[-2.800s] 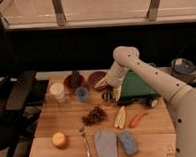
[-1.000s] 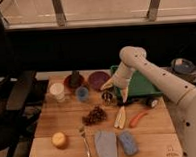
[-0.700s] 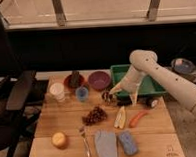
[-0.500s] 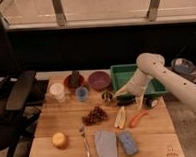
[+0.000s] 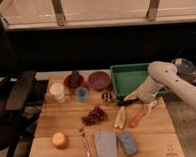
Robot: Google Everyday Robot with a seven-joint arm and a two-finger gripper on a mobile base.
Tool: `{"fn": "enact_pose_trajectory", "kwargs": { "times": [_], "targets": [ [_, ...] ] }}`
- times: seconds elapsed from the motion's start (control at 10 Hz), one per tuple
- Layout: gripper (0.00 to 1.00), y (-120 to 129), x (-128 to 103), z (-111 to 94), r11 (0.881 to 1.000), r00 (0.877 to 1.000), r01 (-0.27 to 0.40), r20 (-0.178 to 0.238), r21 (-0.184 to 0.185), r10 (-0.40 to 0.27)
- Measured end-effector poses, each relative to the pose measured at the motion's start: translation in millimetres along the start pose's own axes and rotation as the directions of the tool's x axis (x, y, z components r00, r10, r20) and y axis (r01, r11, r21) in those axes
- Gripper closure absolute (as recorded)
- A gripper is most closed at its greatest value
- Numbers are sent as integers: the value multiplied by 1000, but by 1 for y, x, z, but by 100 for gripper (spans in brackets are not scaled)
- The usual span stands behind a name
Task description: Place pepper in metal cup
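The small orange-red pepper (image 5: 136, 119) lies on the wooden table (image 5: 59, 120), right of centre. The tiny shiny metal cup (image 5: 107, 96) stands upright and apart, up and to the left of the pepper, in front of the maroon bowl (image 5: 98, 80). My gripper (image 5: 142, 104) hangs at the end of the white arm (image 5: 161, 74) that reaches in from the right. It is just above and slightly right of the pepper, and well right of the metal cup. I see nothing held in it.
A green bin (image 5: 126, 76) stands behind the gripper. A pale yellow wedge (image 5: 120, 117) lies beside the pepper. Grapes (image 5: 95, 115), a blue cup (image 5: 82, 94), a white cup (image 5: 56, 91), an orange (image 5: 59, 140), a fork (image 5: 85, 141), a grey cloth (image 5: 106, 144) and a blue sponge (image 5: 127, 142) fill the table.
The arm has swung right, from over the metal cup to above the pepper. The objects on the table have not moved.
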Motion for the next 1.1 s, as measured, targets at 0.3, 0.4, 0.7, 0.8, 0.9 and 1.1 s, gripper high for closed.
{"fn": "enact_pose_trajectory", "kwargs": {
  "times": [0.3, 0.4, 0.7, 0.8, 0.9, 1.1],
  "targets": [
    [20, 0, 1, 0, 1000, 1000, -2, -3, -1, 2],
    [20, 1, 1, 3, 1000, 1000, -5, 0, -14, 5],
    [20, 25, 6, 24, 997, 999, -55, -4, -55, 55],
    [20, 30, 9, 32, 996, 998, -66, -16, -60, 65],
    [20, 36, 12, 40, 995, 997, -76, -27, -67, 75],
    [20, 42, 18, 53, 994, 995, -91, -40, -65, 88]
  ]
}}
